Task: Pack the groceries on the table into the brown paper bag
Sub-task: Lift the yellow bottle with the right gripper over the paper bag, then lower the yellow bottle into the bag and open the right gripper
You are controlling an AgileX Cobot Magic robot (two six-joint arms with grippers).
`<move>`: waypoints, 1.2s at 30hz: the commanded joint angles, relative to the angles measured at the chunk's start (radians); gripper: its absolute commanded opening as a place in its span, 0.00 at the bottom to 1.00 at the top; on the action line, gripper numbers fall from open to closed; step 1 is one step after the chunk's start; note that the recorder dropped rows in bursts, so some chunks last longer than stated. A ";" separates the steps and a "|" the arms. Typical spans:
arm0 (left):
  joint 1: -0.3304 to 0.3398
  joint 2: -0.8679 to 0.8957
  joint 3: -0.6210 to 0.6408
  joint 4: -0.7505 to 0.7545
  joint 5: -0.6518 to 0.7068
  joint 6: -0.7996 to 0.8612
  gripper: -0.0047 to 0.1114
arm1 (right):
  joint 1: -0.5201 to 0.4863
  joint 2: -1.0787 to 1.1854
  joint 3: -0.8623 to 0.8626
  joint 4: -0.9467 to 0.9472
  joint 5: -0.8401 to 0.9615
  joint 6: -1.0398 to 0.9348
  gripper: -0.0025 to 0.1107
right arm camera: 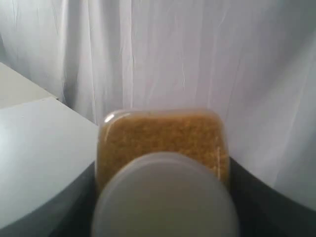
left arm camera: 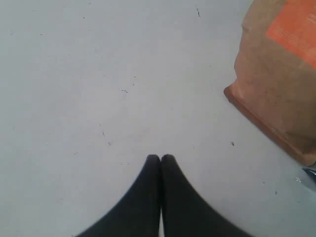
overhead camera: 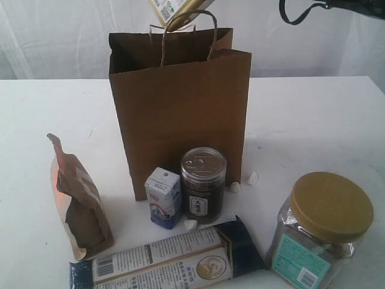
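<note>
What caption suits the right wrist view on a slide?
Right pincer grips the yellow-grain bottle, white curtain behind.

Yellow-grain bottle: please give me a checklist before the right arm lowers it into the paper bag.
1. Grip: ok, right gripper is shut on the yellow-grain bottle.
2. Bag: ok, the brown paper bag stands upright, mouth open.
3. Alignment: cannot tell; bottle looks over the mouth, depth unclear.
4. Path: not ok, the front handle rises to the bottle's lower end.
5. Other arm: ok, left gripper shut over the table beside the brown pouch.
</note>
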 commanded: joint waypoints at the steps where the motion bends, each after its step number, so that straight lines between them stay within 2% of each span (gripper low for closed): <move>1: -0.008 -0.004 0.003 0.003 0.033 -0.001 0.04 | 0.000 -0.002 -0.012 0.036 0.014 -0.016 0.02; 11: -0.008 -0.004 0.003 0.003 0.033 -0.001 0.04 | 0.000 0.045 -0.008 0.025 0.082 -0.010 0.02; 19: -0.008 -0.004 0.003 0.003 0.033 -0.001 0.04 | 0.000 0.045 -0.008 -0.199 0.017 0.210 0.02; 26: -0.008 -0.004 0.003 0.003 0.033 -0.001 0.04 | 0.000 0.026 -0.008 -0.540 -0.003 0.386 0.02; 36: -0.008 -0.004 0.003 0.003 0.033 -0.001 0.04 | -0.002 0.022 -0.008 -0.543 -0.141 0.386 0.02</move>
